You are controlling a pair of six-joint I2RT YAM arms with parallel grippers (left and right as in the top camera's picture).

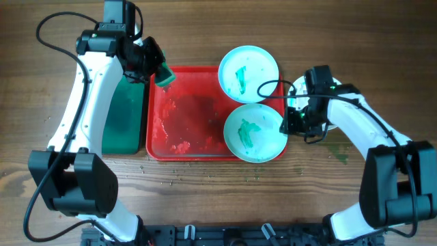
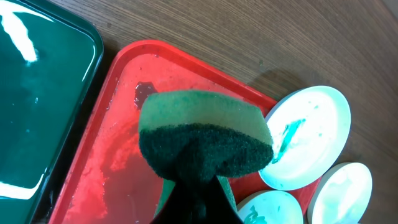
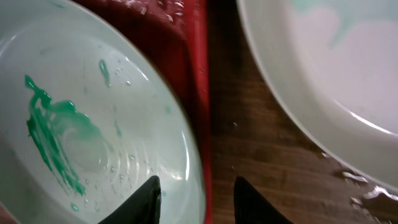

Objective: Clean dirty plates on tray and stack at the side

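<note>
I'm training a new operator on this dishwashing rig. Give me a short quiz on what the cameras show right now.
1. True or false: the left gripper holds a green sponge above the red tray.
2. What lies beside the red tray on the left arm's side? A a dark green tray; B a bowl; C a cup.
3. Fill in: the right gripper has its jaws ___ over a smeared plate at its rim.
Key: 1 true; 2 A; 3 open.

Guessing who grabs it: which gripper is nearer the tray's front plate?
Right: the right gripper is at the plate's rim; the left gripper holds a sponge across the tray.
</note>
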